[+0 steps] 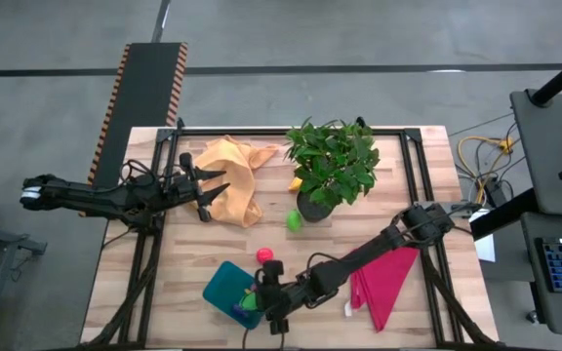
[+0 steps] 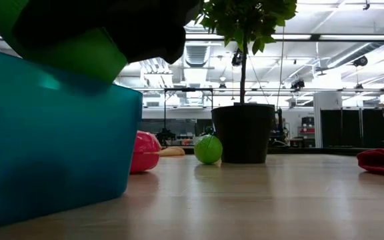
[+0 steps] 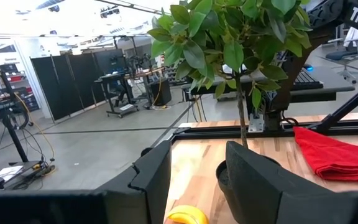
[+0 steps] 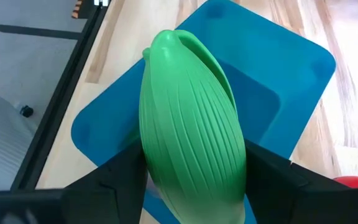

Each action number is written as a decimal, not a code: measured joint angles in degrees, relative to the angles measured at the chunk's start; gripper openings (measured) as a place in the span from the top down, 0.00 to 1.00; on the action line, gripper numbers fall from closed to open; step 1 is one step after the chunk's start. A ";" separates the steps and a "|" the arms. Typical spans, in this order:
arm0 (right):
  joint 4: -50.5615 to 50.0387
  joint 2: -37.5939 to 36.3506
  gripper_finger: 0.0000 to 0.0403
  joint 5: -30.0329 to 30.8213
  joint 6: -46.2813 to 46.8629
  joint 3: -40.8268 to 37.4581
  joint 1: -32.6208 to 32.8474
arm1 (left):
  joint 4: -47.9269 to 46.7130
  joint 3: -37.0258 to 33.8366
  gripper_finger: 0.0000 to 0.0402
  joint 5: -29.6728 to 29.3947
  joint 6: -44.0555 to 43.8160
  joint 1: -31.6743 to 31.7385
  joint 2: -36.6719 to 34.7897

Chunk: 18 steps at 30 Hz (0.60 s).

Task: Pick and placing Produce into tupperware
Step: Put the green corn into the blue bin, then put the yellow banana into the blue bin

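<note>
**Right gripper holds green vegetable over teal tub**

Wooden plank table (image 1: pixel 359 322) on a black frame; grey concrete floor around it, open workshop with screens, desks and ceiling lights behind.

Nearest, at 6 o'clock on the table: teal tub (image 1: pixel 224 289), some produce seen resting inside it. The right gripper (image 1: pixel 266 300) is clamped on a ribbed green vegetable (image 4: pixel 188 134), hanging just above the tub's open mouth; in the low view the vegetable (image 2: pixel 79 53) sits over the tub wall (image 2: pixel 52 140).

Just beyond the tub, a pink-red fruit (image 1: pixel 264 255) lies on the wood beside it. Magenta cloth (image 1: pixel 383 278) at 4 o'clock, under the right arm.

Centre: small green ball-shaped fruit (image 1: pixel 294 220) next to the black pot of the leafy plant (image 1: pixel 332 161). A yellow banana (image 3: pixel 187 216) peeks out by the pot.

Far side, 11 o'clock: orange-yellow cloth (image 1: pixel 234 175). The left gripper (image 1: pixel 206 187) hovers at its edge, fingers spread apart, holding nothing.
</note>
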 joint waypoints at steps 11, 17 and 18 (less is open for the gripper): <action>-0.46 0.24 0.36 0.04 -0.41 0.00 -0.26 | 0.00 0.00 0.65 0.00 0.00 0.00 0.11; -0.76 0.23 0.36 0.04 -0.24 -0.01 -0.26 | -0.02 0.00 0.65 0.00 0.00 0.00 0.11; -0.81 0.16 0.37 0.04 -0.17 -0.02 -0.26 | -0.02 0.00 0.65 0.00 0.00 0.00 0.11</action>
